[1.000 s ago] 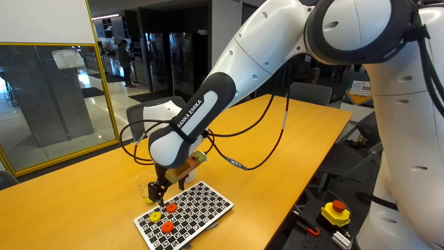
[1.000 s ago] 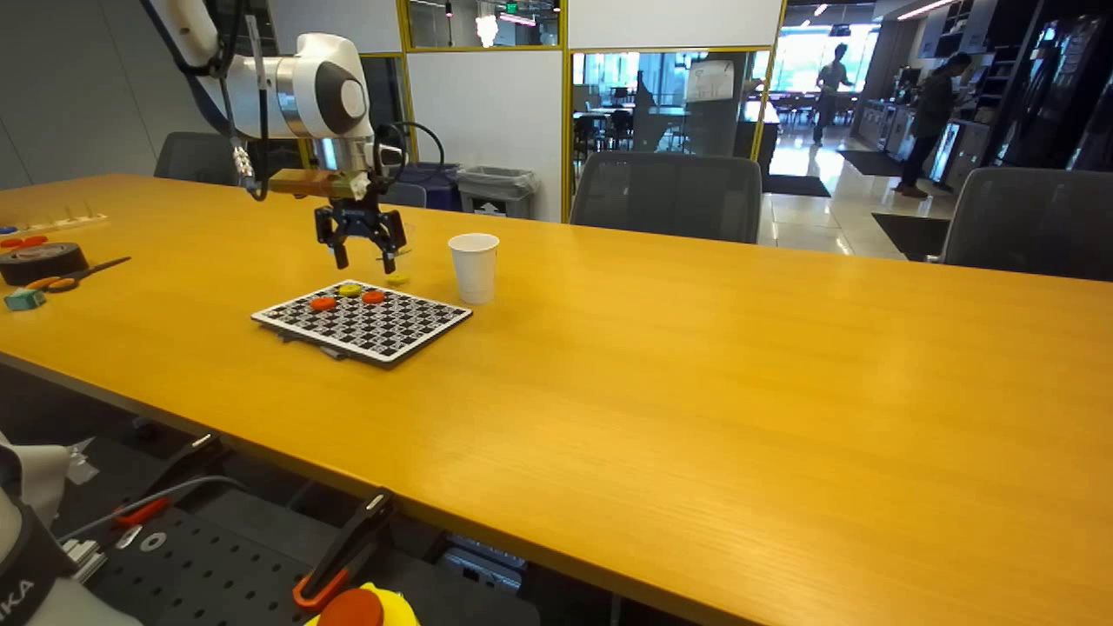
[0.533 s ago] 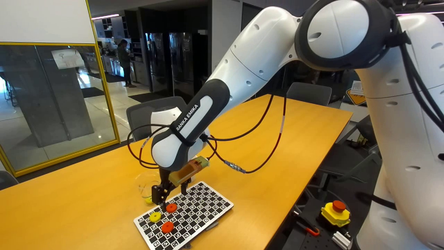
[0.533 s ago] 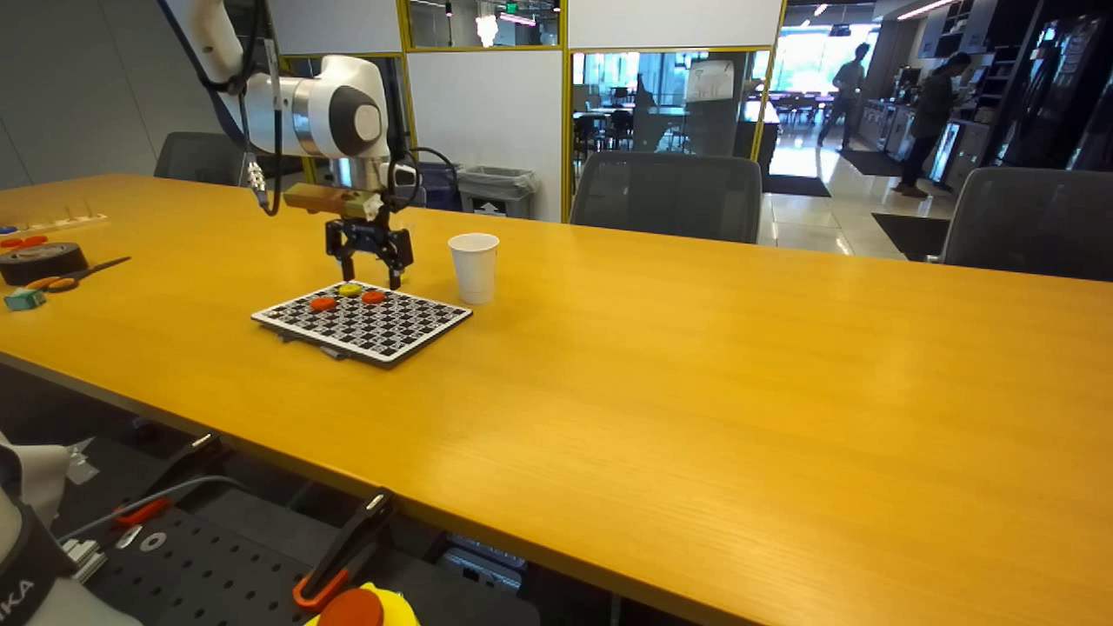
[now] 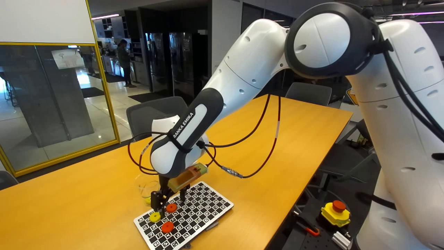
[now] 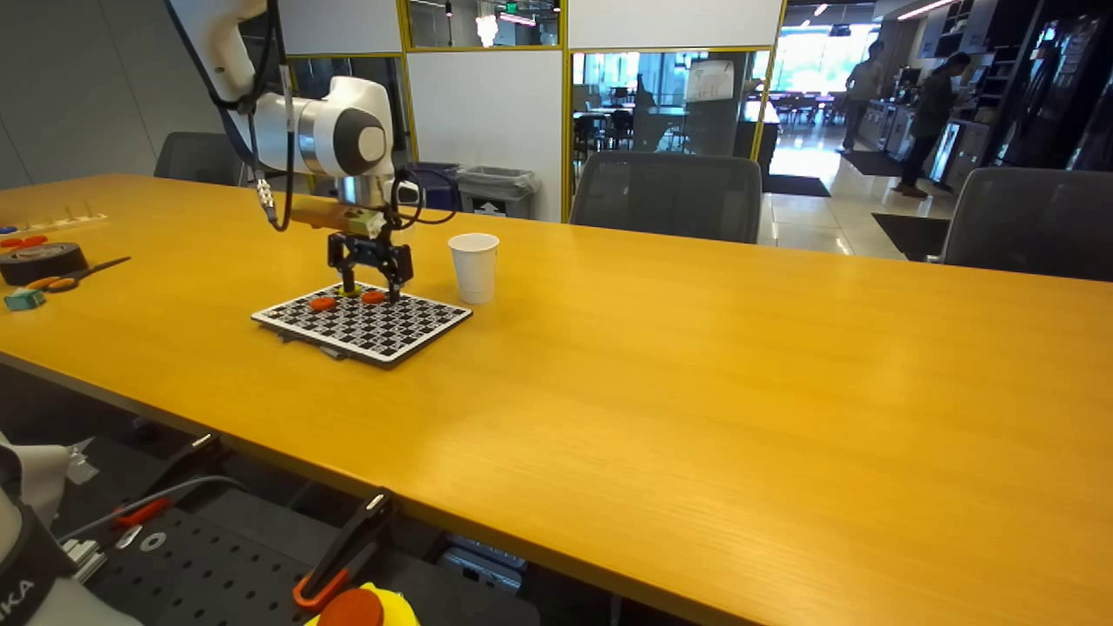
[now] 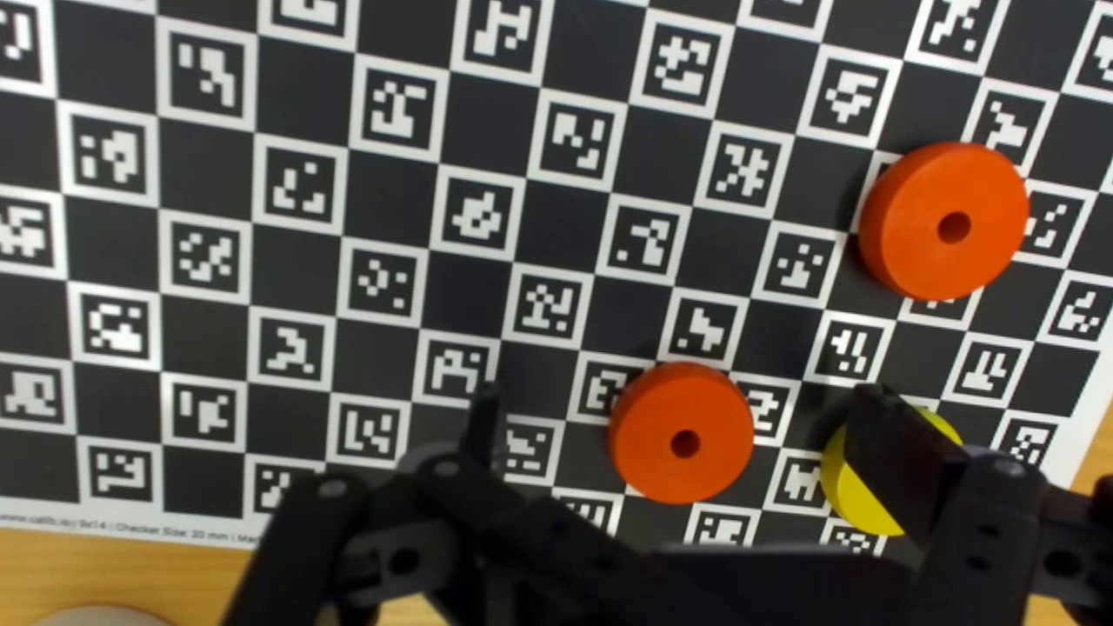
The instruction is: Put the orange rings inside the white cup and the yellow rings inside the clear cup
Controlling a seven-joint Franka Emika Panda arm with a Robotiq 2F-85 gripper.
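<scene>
My gripper [image 7: 678,396] stands open low over the checkered board, its fingers on either side of an orange ring [image 7: 652,452] without visibly gripping it. One finger partly covers a yellow ring [image 7: 856,496] in the wrist view. Farther up the board lies another orange ring [image 7: 922,200]. The white cup [image 6: 475,268] stands upright beyond a board corner in an exterior view. The clear cup [image 5: 147,184] is faint on the table behind the gripper; a yellow ring [image 5: 148,200] shows at its base, whether inside I cannot tell.
The patterned board [image 5: 208,205] lies on the wooden table [image 6: 696,391]. A roll of tape [image 6: 43,263], scissors [image 6: 83,274], a teal block [image 6: 24,299] and a peg stand [image 6: 69,223] with coloured discs nearby sit at the far left. Chairs surround the table.
My open gripper has come down toward the board, its fingers now on either side of an orange ring. The rings and the white cup have stayed where they were.
</scene>
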